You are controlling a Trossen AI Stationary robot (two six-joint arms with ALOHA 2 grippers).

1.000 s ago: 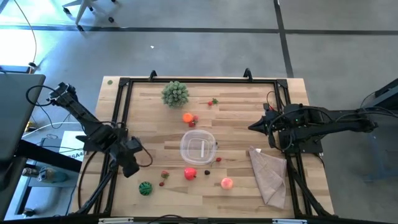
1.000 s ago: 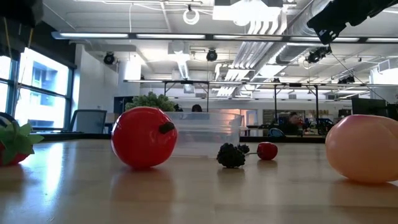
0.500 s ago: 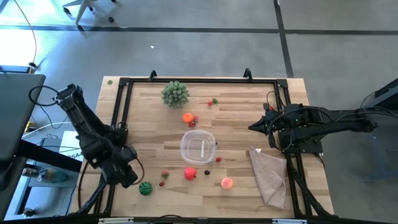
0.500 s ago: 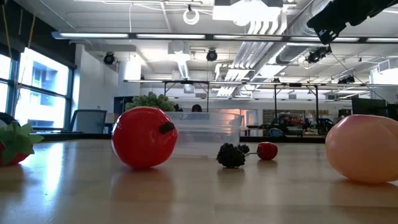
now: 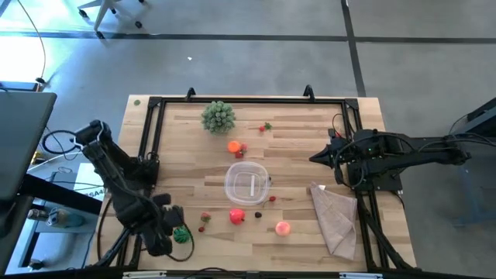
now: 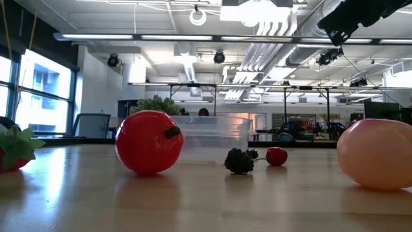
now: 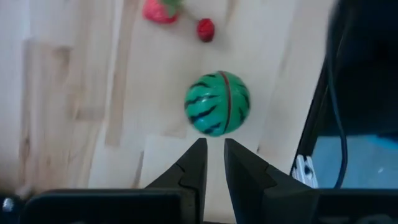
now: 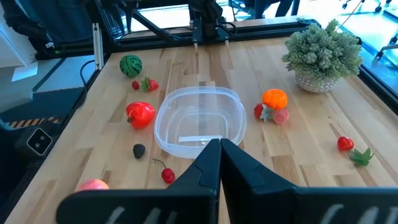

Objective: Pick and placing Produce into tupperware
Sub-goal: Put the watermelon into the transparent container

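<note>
Here the left gripper (image 5: 172,232) is seen well above the near left corner of the table (image 5: 294,139), near the green striped watermelon ball (image 5: 181,235). In the left wrist view its fingers (image 7: 194,163) are drawn nearly together — only a thin gap is left between them — and nothing is held; the watermelon ball (image 7: 217,103) lies past the tips, apart from them. A strawberry (image 7: 160,10) and a small red berry (image 7: 205,28) are seen farther on.

The tupperware (image 5: 246,184) is found empty near the middle of the table. The produce is scattered around it: a red apple-like piece (image 5: 237,216) just beside its near edge, a pink peach (image 5: 283,228) farther to the right, an orange piece (image 5: 233,146) with a small red one touching it on the far side, and a red piece with green leaves (image 5: 266,126) farther back. A dark berry (image 8: 138,150) and a cherry (image 8: 168,175) are seen near the container's rim.

The right gripper (image 5: 316,158) is held at the table's right edge, well apart from the produce — its fingers (image 8: 208,163) are pressed together and empty. A tan cloth (image 5: 335,213) is spread just beside it, and a bushy plant clump (image 5: 218,116) stands at the far side.
</note>
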